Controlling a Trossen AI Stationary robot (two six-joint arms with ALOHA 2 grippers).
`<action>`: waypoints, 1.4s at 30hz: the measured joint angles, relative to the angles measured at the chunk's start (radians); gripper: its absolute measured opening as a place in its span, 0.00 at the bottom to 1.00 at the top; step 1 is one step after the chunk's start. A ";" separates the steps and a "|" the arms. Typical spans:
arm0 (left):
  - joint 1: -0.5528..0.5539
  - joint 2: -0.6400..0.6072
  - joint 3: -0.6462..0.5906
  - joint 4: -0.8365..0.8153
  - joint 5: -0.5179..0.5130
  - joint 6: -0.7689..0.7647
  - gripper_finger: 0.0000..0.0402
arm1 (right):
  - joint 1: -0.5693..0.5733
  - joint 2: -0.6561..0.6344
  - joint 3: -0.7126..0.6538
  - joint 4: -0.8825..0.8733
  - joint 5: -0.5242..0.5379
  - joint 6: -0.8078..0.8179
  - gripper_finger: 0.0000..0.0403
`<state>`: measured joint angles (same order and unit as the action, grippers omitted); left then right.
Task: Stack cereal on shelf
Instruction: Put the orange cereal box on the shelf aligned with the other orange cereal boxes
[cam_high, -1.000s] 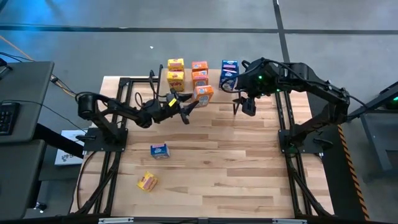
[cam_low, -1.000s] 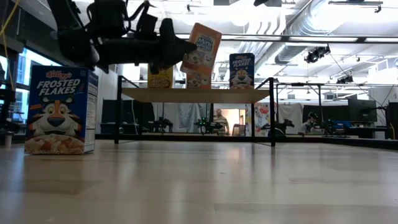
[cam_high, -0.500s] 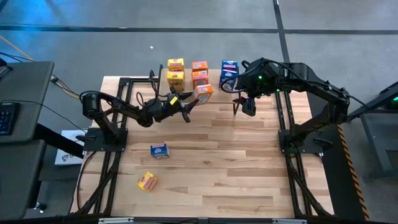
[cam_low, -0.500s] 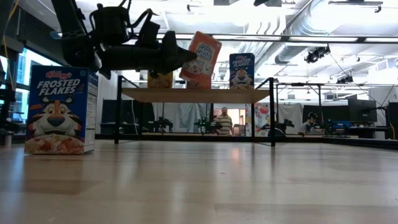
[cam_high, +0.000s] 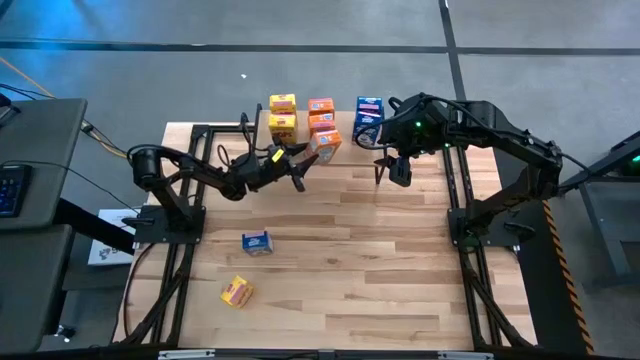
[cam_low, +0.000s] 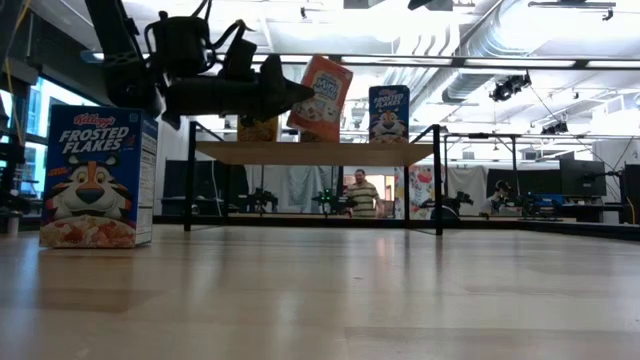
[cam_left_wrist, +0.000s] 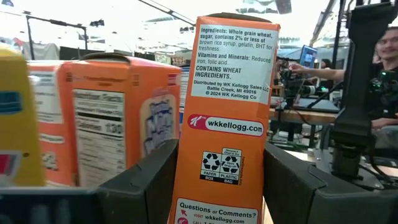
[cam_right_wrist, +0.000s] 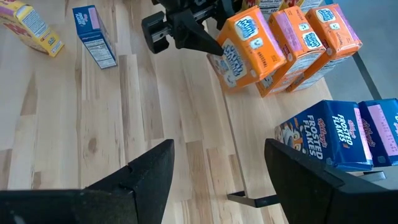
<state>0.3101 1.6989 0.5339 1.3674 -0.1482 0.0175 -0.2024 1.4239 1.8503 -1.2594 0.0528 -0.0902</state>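
Six boxes sit on the shelf (cam_high: 300, 132); my left gripper (cam_high: 305, 157) clamps the third orange box (cam_high: 326, 144); two wait on the tabletop (cam_high: 350, 240).

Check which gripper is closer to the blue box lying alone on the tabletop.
Left. The left gripper, shut on an orange box at the shelf, is nearer the blue box; the right gripper hangs open, farther across.

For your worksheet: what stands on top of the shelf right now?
On the shelf: two yellow boxes, two orange boxes, two blue boxes. The left gripper holds a third orange box above it. Their contact with the shelf is hidden.
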 joint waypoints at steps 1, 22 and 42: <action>0.005 0.000 0.001 -0.001 0.000 -0.004 0.48 | 0.000 0.000 0.000 0.000 0.000 0.000 0.60; -0.003 0.000 0.042 -0.074 -0.060 -0.007 0.48 | 0.000 0.000 0.000 0.000 0.000 -0.007 0.60; -0.003 -0.002 0.042 -0.097 -0.079 -0.025 0.48 | 0.000 0.000 0.000 0.000 0.000 -0.004 0.60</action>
<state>0.3069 1.6974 0.5758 1.2705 -0.2276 -0.0075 -0.2024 1.4239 1.8503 -1.2598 0.0525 -0.0940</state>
